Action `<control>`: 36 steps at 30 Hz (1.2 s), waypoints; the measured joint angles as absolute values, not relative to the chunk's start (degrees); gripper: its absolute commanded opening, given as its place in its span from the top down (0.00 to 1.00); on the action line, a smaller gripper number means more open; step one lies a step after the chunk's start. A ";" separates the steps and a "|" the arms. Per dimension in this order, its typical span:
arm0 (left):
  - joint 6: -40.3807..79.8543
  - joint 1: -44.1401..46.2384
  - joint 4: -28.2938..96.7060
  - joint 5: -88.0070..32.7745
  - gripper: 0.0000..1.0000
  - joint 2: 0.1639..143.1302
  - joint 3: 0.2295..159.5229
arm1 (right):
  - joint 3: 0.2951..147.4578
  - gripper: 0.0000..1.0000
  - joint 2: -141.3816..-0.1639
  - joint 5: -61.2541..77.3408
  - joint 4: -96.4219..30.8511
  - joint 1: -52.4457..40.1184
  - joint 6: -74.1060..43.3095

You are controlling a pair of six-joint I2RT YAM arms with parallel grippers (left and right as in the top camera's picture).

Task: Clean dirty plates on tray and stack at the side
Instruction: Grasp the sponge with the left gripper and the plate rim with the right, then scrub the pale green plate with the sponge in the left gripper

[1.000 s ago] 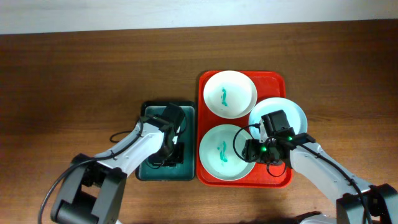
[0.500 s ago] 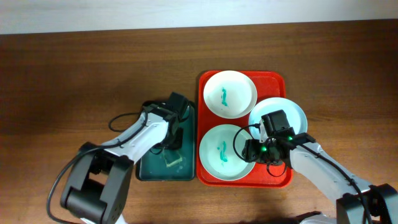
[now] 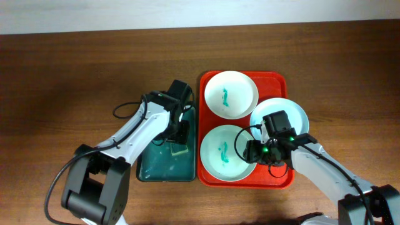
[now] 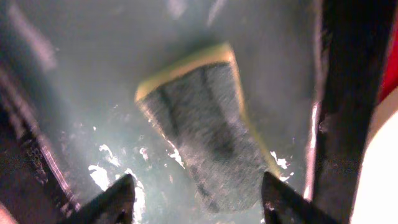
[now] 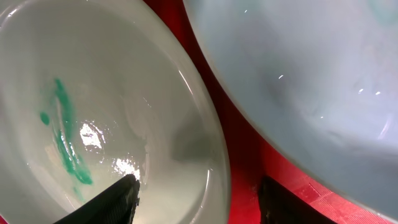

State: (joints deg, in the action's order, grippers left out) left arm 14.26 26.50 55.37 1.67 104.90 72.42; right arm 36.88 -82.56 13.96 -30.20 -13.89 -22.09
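The red tray (image 3: 275,79) holds three plates: a white one (image 3: 231,94) at the back with a teal smear, a pale blue one (image 3: 286,111) at the right, and a pale greenish one (image 3: 222,153) in front, also smeared teal (image 5: 65,140). My right gripper (image 3: 253,152) (image 5: 196,200) is open and straddles the right rim of the front plate (image 5: 124,93), one finger inside the plate and one over the tray floor. My left gripper (image 3: 177,136) (image 4: 199,202) is open above the dark green basin (image 3: 153,165). The sponge (image 3: 179,150) (image 4: 205,134) lies loose ahead of its fingertips.
The basin (image 4: 93,81) is wet and sits directly left of the tray. Brown tabletop (image 3: 75,75) extends to the left, behind and to the right of both. The pale blue plate (image 5: 298,68) partly overlaps the tray's right edge beside my right arm.
My left gripper has opened and let go of the sponge, which now lies in the basin. The left arm has drawn back toward the basin's far end. The right arm has not moved.
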 measured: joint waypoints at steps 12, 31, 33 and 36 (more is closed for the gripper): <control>21.61 26.44 48.82 -1.52 1.00 104.79 65.54 | 36.91 0.44 -82.46 13.89 -30.65 -13.52 -22.55; 14.92 26.48 55.27 -5.30 1.00 93.38 73.19 | 36.36 0.96 -84.40 17.85 -28.58 -8.69 -19.86; 14.90 26.96 53.36 -7.44 1.00 93.38 73.21 | 36.36 0.96 -84.40 17.85 -28.47 -8.69 -20.67; 14.92 29.93 48.84 -10.15 1.00 93.80 73.19 | 36.36 0.96 -84.40 17.85 -28.51 -8.69 -21.06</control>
